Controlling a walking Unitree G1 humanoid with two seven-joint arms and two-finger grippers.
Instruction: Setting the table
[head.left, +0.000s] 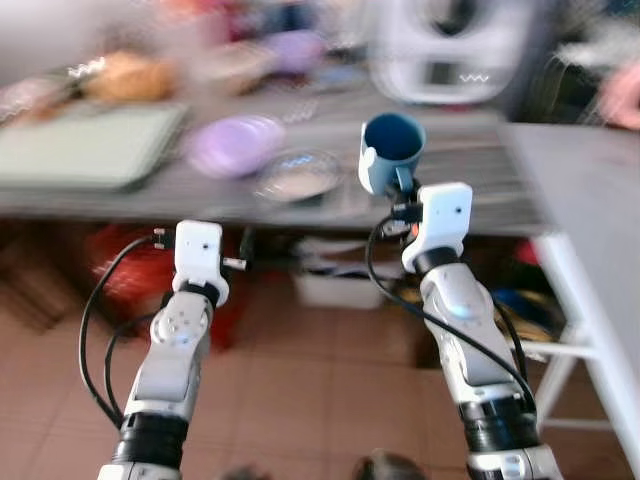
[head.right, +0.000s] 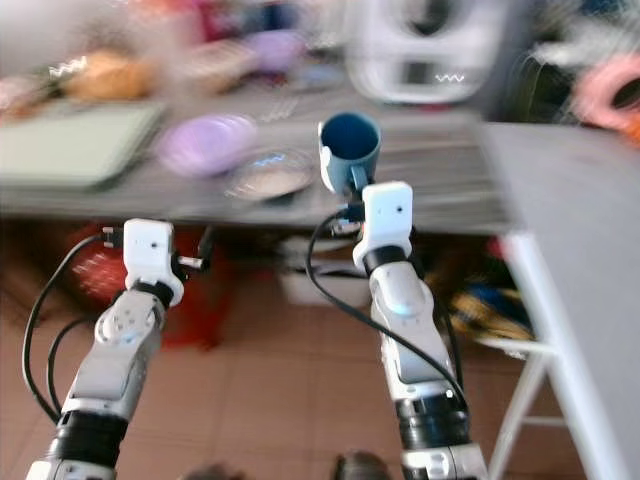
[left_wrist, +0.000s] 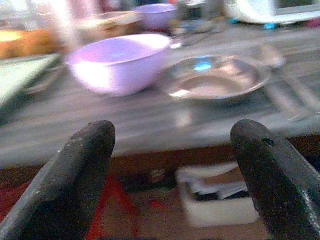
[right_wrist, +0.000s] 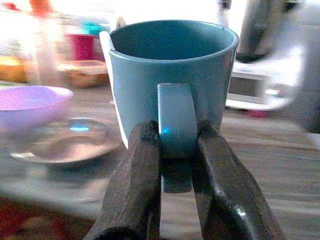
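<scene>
Blue mug (right_wrist: 172, 82) upright, handle clamped by right gripper (right_wrist: 177, 150) above grey table (head.left: 480, 150). Left gripper (left_wrist: 172, 165) spread, empty. Purple bowl (left_wrist: 117, 62) beside what looks like a metal dish (left_wrist: 215, 80); head views blurred.

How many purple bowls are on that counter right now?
2. A large purple bowl sits beside the metal dish near the counter's front edge; a smaller purple bowl stands farther back among the clutter. The views are blurred, so others could be hidden there.
</scene>
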